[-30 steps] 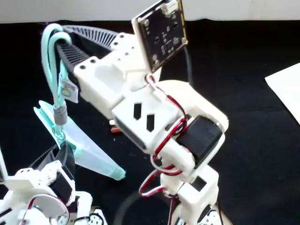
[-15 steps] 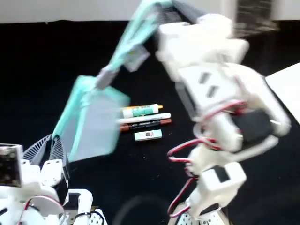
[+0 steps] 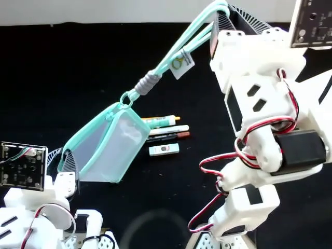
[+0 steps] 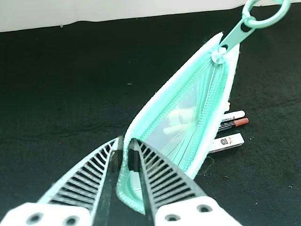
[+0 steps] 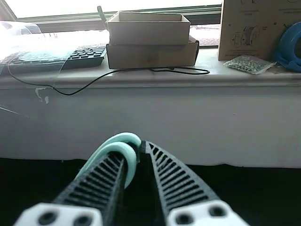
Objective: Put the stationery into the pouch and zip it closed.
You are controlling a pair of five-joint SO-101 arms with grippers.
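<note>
Because both grippers are occupied, neither is free to lift the stationery. At the pouch's low end, the left gripper point(image 4: 124, 143) has its jaws pinched tight on the pouch point(image 4: 188, 113) edge. Mint green with clear sides, the pouch hangs above the black table point(image 3: 78, 67) and slants upward from that grip. I cannot tell whether its mouth is open.

Just beyond the pouch, three pens point(image 3: 168, 129) lie side by side on the table with a small eraser point(image 3: 164, 149) beside them. All of them are outside the pouch, and nothing lies between them and it.

From the ring point(image 3: 126, 98) at the pouch's high end, a strap point(image 3: 171, 57) rises taut to the right gripper point(image 5: 141, 148), well above the pouch. Its jaws are clamped on the strap's loop.

The likely risks are that a harder pull on the strap drags the pouch out of the left jaws, or that the thin loop slips free and the pouch drops onto the pens and scatters them.

Far behind the pouch, a sill holds stacked boxes point(image 5: 149, 40) and a keyboard point(image 5: 80, 54).
</note>
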